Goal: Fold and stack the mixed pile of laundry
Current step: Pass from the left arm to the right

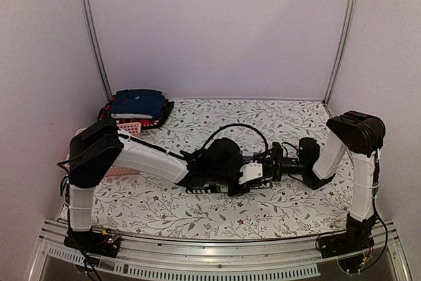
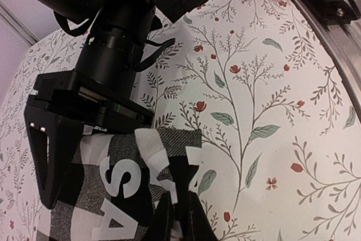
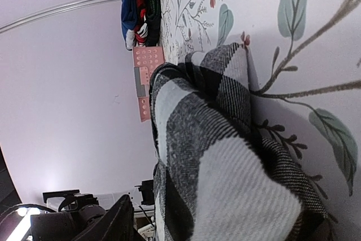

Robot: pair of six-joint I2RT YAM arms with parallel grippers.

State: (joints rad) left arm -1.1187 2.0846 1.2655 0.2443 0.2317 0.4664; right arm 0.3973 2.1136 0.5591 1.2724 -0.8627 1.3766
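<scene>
Well ahead of my left jaws and off to their left sits the stack, navy trousers on top of the plaid piece, with the pink basket just in front of it. My left gripper is pinched tight on an edge of the checked shirt. The shirt lies folded on the table, mostly beneath and to the left of those fingers, and runs across to my right gripper, which faces the left one nose to nose. So the cloth's long line runs off left under my left arm, with both sets of jaws at its right end. Of my right jaws I see only one finger, standing beside the fold, and they do not grip it yet. I judge the next move hangs on that right grip: the fold lies directly before those jaws, nearer to them than to anything else.
</scene>
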